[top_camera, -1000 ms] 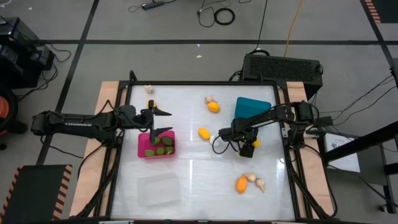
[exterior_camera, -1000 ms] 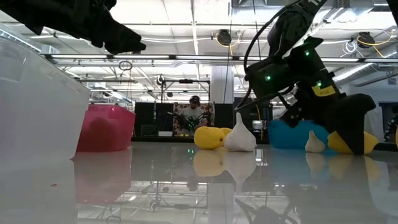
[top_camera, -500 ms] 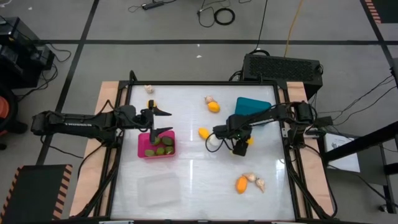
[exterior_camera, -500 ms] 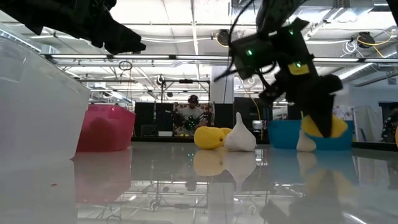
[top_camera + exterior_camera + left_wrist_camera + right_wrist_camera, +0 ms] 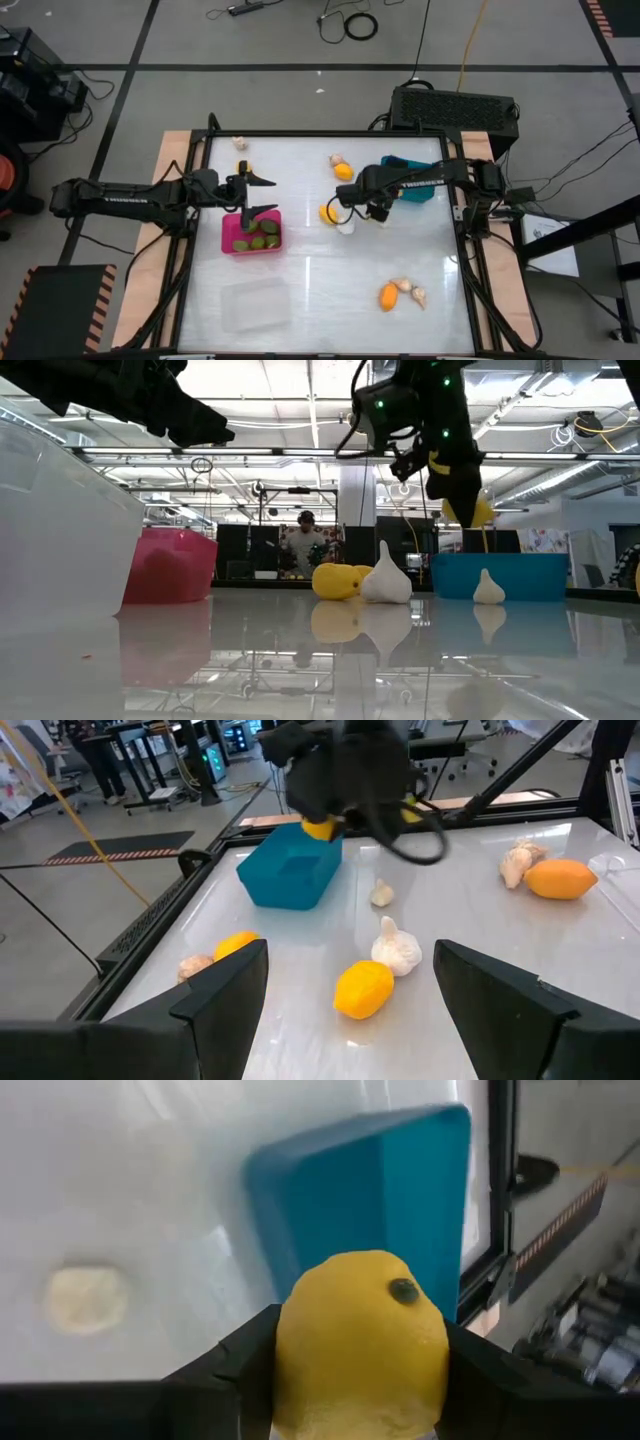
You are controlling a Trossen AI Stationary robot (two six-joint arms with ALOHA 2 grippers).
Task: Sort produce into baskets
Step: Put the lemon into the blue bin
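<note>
The right gripper (image 5: 360,1380) has its two dark fingers closed partway around a yellow lemon (image 5: 362,1342), held up off the table beside the near-left corner of the teal basket (image 5: 412,172). The lemon looks like light, rigid plastic with a smooth, rounded skin, so it could squirt out of a loose pinch; gripping across its widest middle, as here, seems the safest hold. The left gripper (image 5: 258,196) waits with its fingers spread wide and empty above the pink basket (image 5: 227,232), which holds olive-green fruits (image 5: 259,237). A clear basket (image 5: 253,303) sits at the near left. Loose on the glossy white table (image 5: 310,270) are another lemon (image 5: 363,989) touching a garlic bulb (image 5: 397,948), plus an orange fruit (image 5: 388,296) with more garlic at the near right. Beyond the table lies an open workshop with ceiling lights; a person sits far back.
</note>
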